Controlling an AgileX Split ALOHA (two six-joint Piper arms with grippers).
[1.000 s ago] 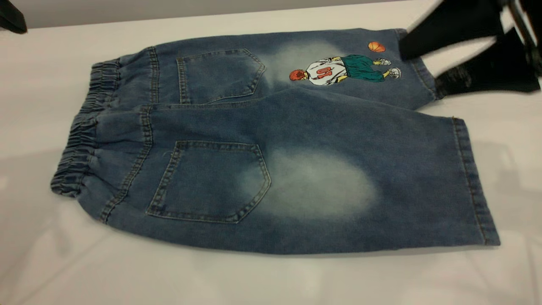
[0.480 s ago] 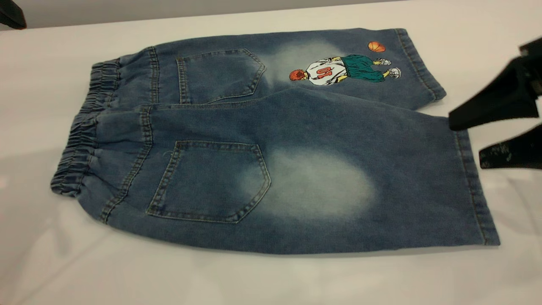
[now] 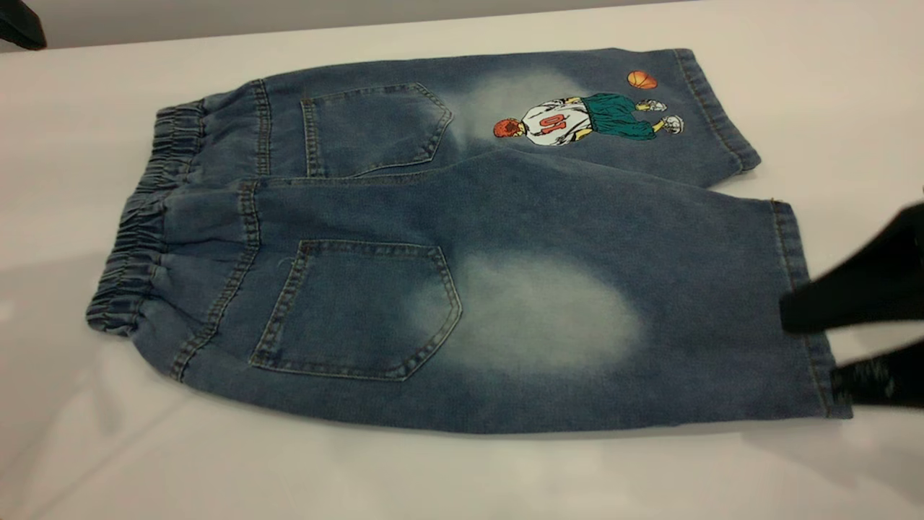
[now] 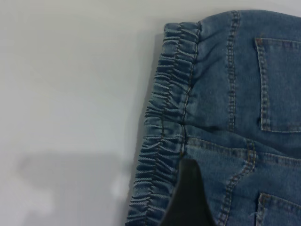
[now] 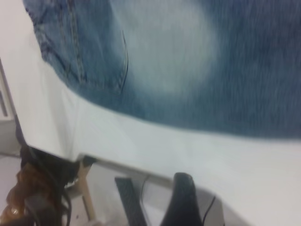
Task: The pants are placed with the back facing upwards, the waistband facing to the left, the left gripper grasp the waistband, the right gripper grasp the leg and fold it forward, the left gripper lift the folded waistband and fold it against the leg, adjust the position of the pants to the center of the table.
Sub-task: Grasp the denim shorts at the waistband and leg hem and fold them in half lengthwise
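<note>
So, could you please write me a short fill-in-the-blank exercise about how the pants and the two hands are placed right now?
1. The pants lie flat on the ____ table.
2. The right hand is open at the hem of the ____ leg.
3. The cartoon print shows a ____ player.
4. The left hand hovers over the ____.

Missing words: white; plain; basketball; waistband
</note>
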